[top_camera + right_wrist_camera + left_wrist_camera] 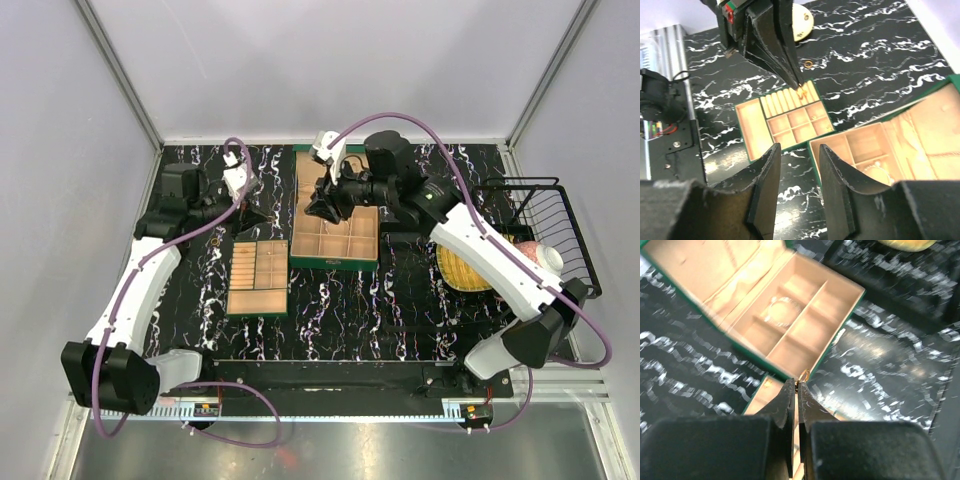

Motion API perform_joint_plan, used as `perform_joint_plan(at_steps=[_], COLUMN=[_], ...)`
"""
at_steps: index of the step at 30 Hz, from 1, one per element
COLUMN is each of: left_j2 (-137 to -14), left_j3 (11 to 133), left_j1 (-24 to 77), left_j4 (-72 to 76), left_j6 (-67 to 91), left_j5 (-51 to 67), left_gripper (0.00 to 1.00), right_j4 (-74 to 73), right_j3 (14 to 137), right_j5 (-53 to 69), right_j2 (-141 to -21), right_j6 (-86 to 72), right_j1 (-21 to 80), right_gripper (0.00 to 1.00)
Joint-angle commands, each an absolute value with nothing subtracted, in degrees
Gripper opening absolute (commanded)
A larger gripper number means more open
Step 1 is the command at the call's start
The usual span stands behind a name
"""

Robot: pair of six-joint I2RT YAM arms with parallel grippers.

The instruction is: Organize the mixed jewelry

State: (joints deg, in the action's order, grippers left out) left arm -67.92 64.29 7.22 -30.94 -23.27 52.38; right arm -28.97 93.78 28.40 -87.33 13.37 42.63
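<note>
My left gripper (pixel 796 385) is shut on a small gold ring (pixel 804 375). It holds the ring high above the table, past the ring-roll end of the tan tray (pixel 754 131). A whitish bracelet loop (pixel 781 311) lies in a compartment of the open green box (pixel 840 325). A second gold ring (pixel 808 64) lies loose on the table beyond the tray. My right gripper (pixel 799 150) is open and empty, hovering near the box's left edge (pixel 318 208). The thin chain is not in view.
The tan tray (pixel 258 277) sits left of the green box (pixel 335 262). A yellow woven mat (pixel 462 268) and a black wire basket (pixel 545 225) stand at the right. A white disc (pixel 802 20) lies behind my left gripper.
</note>
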Motion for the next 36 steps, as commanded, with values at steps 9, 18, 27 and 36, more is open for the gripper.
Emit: perform_joint_plan(at_steps=[9,18,27,36], left_j2=[-60.4,-61.2,-66.9,-71.8], left_j3=[51.6,44.1,44.3,43.9], left_j1=[6.9,6.9,7.2,9.5], left_j4=[-33.2,-29.4,-26.5,-23.2], left_j6=[-50.3,-56.2,-56.5,-56.1], left_j5=[21.4,17.8,17.4,15.0], left_gripper=[0.00,0.00,0.00,0.00], right_j4=[-25.8,-20.0,-15.9,-14.9], right_j3=[82.1,69.9,62.8,62.2], right_j5=[19.8,19.3,19.3,19.8], right_j2=[-78.3,-71.5,-69.5,-69.3], right_j6=[16.9,16.3,17.1,17.1], right_j1=[33.2,25.6,23.5,23.1], right_gripper=[0.40,0.39,0.39,0.39])
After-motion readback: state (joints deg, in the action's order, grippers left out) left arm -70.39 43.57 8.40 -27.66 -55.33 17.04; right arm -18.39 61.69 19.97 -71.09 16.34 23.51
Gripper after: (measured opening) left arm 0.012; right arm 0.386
